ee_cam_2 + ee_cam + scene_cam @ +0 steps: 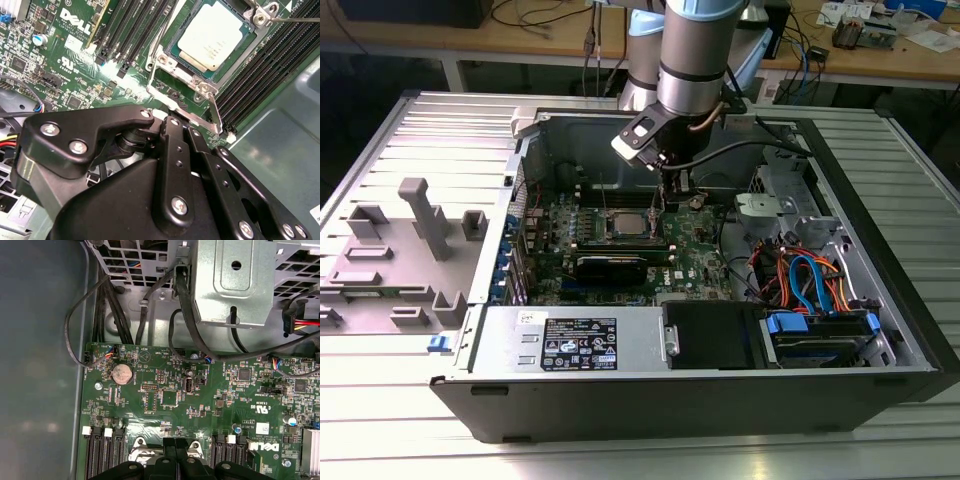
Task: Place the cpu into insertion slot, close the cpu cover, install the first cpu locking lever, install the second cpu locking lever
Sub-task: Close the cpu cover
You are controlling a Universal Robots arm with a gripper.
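The cpu (212,40), a dull silver square, lies flat in the insertion slot (171,50), whose dark rim shows around it. The shiny cpu cover (163,61) stands open, raised at the socket's near side. One thin wire lever (295,20) runs past the far corner of the socket. The cover's silver edge runs along the near side, right by my fingertips. My gripper (180,122) is shut, its black fingers together and low over the socket's edge. In the exterior view the gripper (663,195) hangs just right of the socket (620,226). Its fingertips also show in the first wrist view (177,444).
Long black memory slots (125,35) flank the socket on both sides. A grey power supply (575,345) sits at the case's front, blue and orange cables (810,280) at the exterior view's right. A drive cage (235,280) and black cables lie beyond the board. A grey fixture (420,230) stands outside the case.
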